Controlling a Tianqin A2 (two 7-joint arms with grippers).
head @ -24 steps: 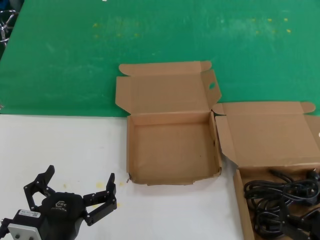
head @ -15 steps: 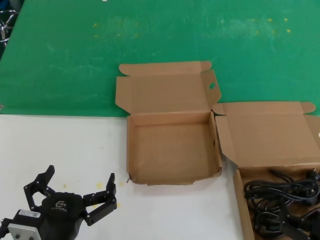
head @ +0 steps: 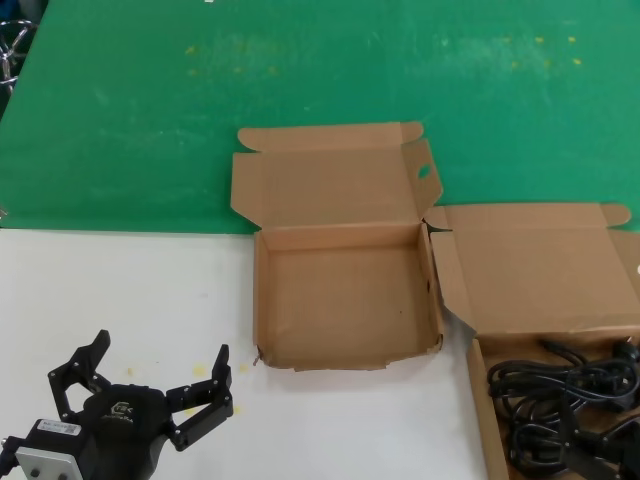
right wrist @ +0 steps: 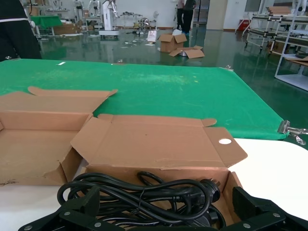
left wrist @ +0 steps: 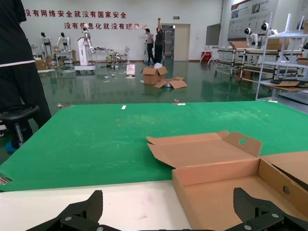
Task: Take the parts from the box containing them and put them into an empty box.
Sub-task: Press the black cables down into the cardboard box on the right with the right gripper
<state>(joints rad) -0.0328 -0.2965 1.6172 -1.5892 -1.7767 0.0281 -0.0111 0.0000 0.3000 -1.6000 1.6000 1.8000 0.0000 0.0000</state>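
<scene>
The left claw (head: 150, 385) hovers low over the white part of the worktop (head: 120, 290), its fingers spread wide and holding nothing. The empty box (head: 345, 300), lid folded back with an oval hole in its side flap, sits open mid-worktop, straddling the green mat (head: 300, 70). Just beside it on the robot's right lies the other box (head: 530, 270), full of coiled black power cables (head: 565, 400). The right claw (right wrist: 168, 216) hangs just above those cables, spread wide and empty.
</scene>
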